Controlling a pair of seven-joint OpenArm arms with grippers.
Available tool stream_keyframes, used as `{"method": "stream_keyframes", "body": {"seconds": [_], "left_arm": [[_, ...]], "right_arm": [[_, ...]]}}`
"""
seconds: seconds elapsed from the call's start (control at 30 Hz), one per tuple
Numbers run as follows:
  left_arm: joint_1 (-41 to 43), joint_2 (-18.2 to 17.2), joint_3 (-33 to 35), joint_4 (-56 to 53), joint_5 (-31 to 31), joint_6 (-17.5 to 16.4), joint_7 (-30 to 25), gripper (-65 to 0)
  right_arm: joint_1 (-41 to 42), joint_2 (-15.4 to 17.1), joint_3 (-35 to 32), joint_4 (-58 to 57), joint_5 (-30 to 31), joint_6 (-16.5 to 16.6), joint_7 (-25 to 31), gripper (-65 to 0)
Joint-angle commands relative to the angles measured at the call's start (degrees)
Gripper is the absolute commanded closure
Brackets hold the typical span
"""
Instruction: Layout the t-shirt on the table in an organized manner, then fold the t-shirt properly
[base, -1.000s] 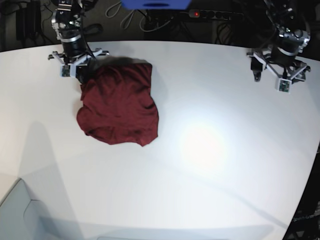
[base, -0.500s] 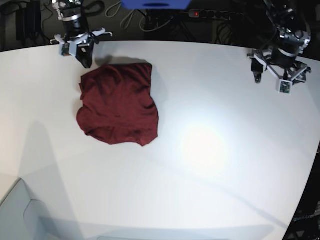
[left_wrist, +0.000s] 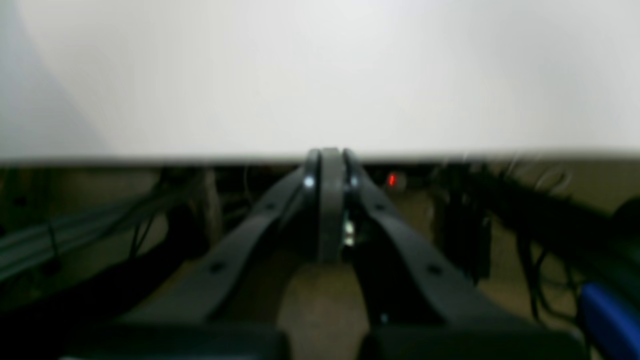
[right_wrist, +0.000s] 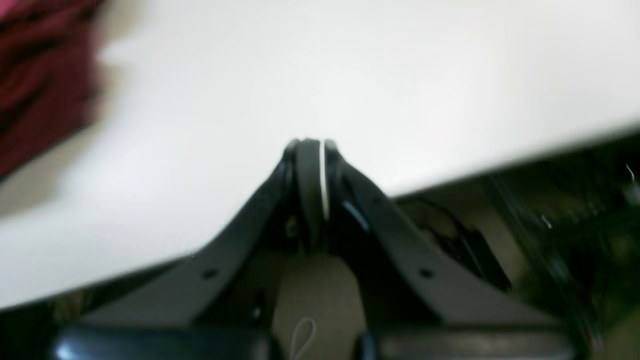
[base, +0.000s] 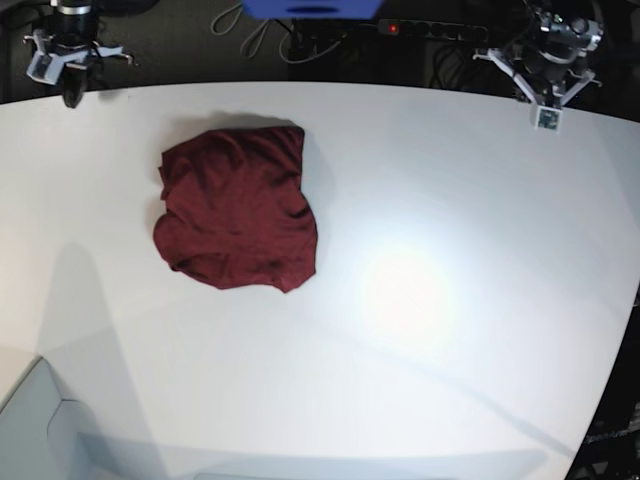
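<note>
The base view alone shows the whole layout: the shirt (base: 236, 207) lies in a rumpled, roughly folded heap on the white table (base: 420, 300), left of centre and toward the far edge, with no arm touching it. The right gripper (base: 68, 95) hangs at the far left corner, just at the table's edge, and the left gripper (base: 545, 95) sits at the far right, also by the far edge. Both are well apart from the shirt, and too small there to read their jaws.

The wrist views supply that. In the left wrist view, the left gripper (left_wrist: 327, 155) has its fingers pressed together with nothing between them, tips at the table's (left_wrist: 320, 75) edge; cables and a small red light (left_wrist: 391, 179) show in the dark below. No cloth appears there.

The right wrist view shows the right gripper (right_wrist: 310, 145) likewise closed and empty, over bare table (right_wrist: 350, 75). Only here does a blurred strip of the shirt (right_wrist: 40, 75) enter, at the upper left, apart from the fingers.
</note>
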Motion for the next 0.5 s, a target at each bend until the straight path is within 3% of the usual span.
{"method": "stream_keyframes", "body": {"seconds": [0.0, 0.13, 0.47], "left_arm": [[1.4, -0.4, 0.1, 1.0, -0.7, 0.2, -1.3, -0.9], [4.3, -0.6, 0.1, 0.9, -2.5, 0.2, -1.3, 0.0], [8.3, -2.7, 0.3, -3.5, -4.7, 0.2, -1.3, 0.0]], "right_arm": [[-1.1, 0.4, 1.0, 0.0, 1.5, 0.2, 1.4, 0.0], [-1.5, 0.5, 3.9, -3.1, 1.7, 0.3, 1.4, 0.0], [-4.2, -0.6, 3.7, -10.3, 1.7, 0.3, 1.5, 0.0]]}}
